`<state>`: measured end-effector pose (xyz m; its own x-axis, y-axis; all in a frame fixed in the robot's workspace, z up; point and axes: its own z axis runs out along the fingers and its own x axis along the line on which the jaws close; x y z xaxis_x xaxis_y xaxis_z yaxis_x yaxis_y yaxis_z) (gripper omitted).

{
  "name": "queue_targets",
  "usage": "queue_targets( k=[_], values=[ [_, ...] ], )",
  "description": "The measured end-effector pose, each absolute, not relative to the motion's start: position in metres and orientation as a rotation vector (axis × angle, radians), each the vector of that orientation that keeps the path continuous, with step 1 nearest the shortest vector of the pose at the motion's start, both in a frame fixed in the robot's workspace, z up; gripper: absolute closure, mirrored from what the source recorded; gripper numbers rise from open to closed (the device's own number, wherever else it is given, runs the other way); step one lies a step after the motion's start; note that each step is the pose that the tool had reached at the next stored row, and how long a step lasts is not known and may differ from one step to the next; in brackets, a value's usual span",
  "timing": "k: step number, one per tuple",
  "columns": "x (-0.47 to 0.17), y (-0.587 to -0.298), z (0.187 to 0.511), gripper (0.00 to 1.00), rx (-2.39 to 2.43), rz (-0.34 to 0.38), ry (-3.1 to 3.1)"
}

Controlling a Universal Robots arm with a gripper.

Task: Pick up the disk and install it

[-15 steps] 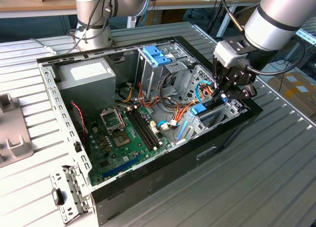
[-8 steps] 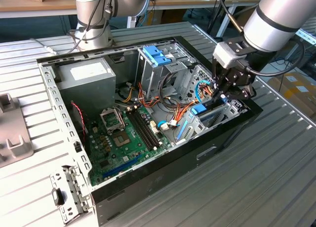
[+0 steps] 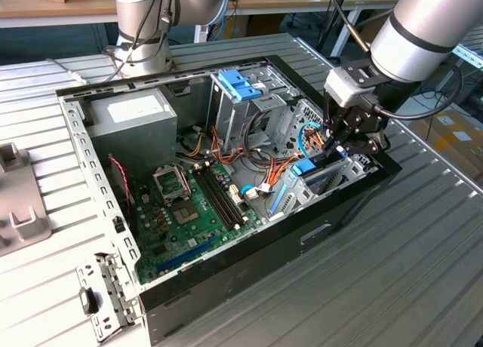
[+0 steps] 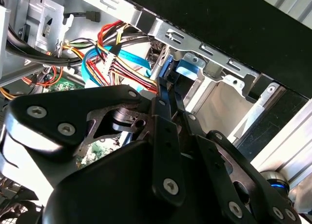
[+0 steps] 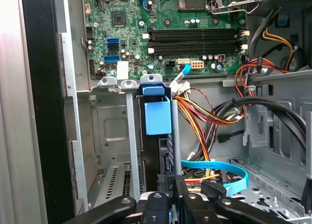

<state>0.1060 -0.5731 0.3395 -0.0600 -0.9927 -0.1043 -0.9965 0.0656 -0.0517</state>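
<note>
Light-blue plastic marks the disk (image 5: 157, 118): it stands on edge in a slot of the metal drive bay (image 5: 109, 136) at the front corner of the open computer case (image 3: 249, 249), just beside the green motherboard (image 5: 165, 34). In the exterior view the disk (image 3: 305, 168) sits low in the bay at the exterior view's right end of the case. Gripper (image 3: 341, 145) hangs directly over it, inside the case rim. In the first wrist view the gripper (image 5: 173, 187) has its black jaws drawn close together around the disk's near edge; whether they actually press on it I cannot tell. Orange, red and yellow wires (image 5: 204, 114) and a flat blue cable (image 5: 219, 168) run just beside the bay. Power-supply box (image 3: 136, 117) sits at the far corner.
</note>
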Motion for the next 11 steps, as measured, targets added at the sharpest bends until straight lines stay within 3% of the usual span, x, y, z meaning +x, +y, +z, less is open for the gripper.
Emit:
queue_targets(
  k=[3,6,11],
  values=[
    [0.106,-0.573,0.339,0.81,-2.073,0.051,2.209],
    [0.106,-0.573,0.34,0.69,-2.074,0.051,2.209],
    [0.106,-0.571,0.352,0.69,-2.073,0.052,2.208]
  ],
)
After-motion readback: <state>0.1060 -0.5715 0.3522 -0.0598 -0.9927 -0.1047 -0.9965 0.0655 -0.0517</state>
